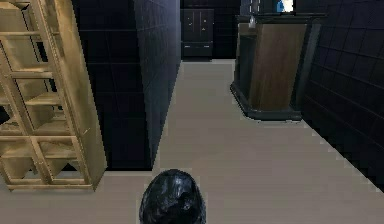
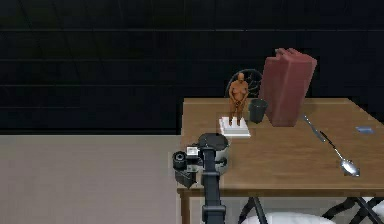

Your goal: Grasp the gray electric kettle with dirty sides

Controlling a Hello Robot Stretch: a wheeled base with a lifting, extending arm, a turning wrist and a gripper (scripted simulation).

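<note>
Pale grey rounded blob on wooden table.

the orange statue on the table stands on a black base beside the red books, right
No: the arm side view shows the orange statue on a white base, not a black one. It does stand on the table beside the red books.

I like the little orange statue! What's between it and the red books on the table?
In the arm side view, a small dark cup stands on the table between the orange statue and the red books.
</note>
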